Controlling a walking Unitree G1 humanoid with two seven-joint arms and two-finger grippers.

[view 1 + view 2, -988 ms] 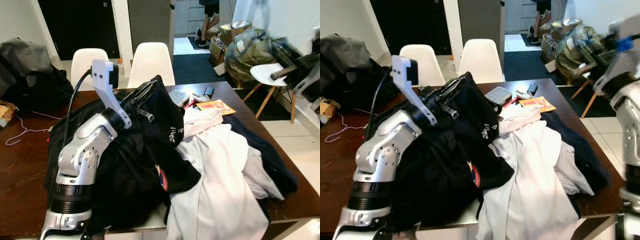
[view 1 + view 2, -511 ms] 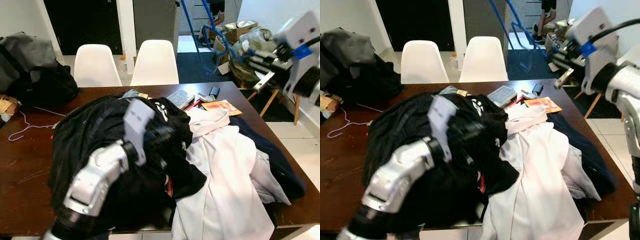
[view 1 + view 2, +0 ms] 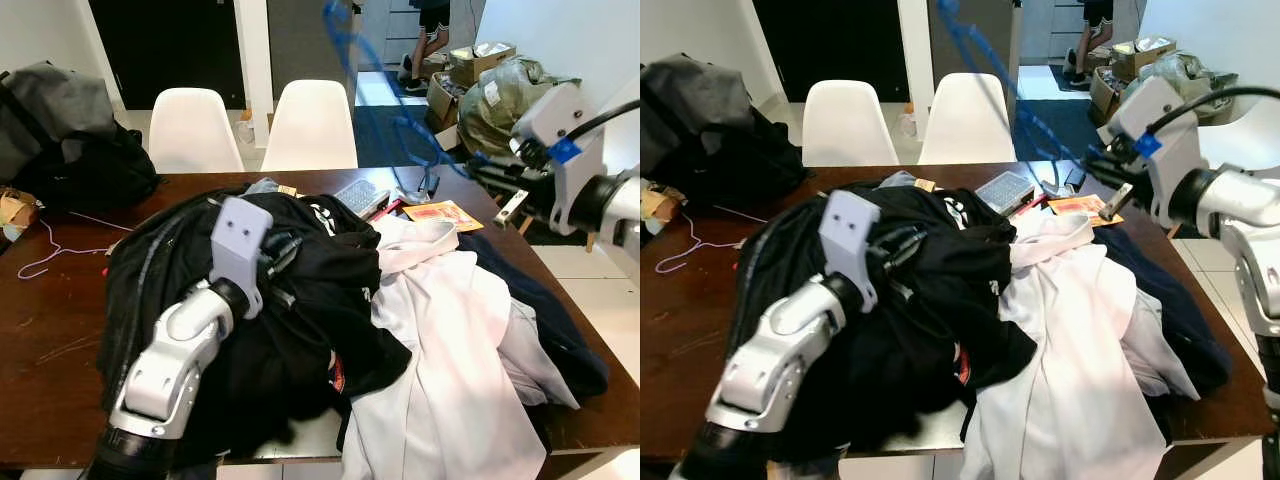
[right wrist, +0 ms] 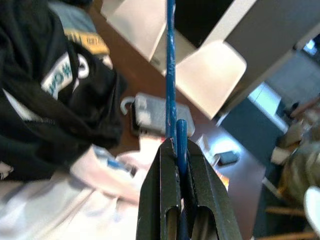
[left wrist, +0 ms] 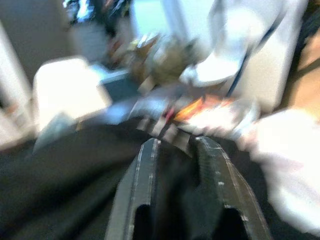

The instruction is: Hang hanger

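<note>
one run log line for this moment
task: hang hanger | right pincer: shut on blue hanger, raised over table | left pincer: empty, over black garment | hanger: not hung

A dark wood table stands in a white-walled room, two white chairs tucked at its far side. Behind them a black doorway gapes beside a white pillar. Further back lie blue carpet and pale floor tiles (boxes stacked beyond, a person's legs nearby).
</note>
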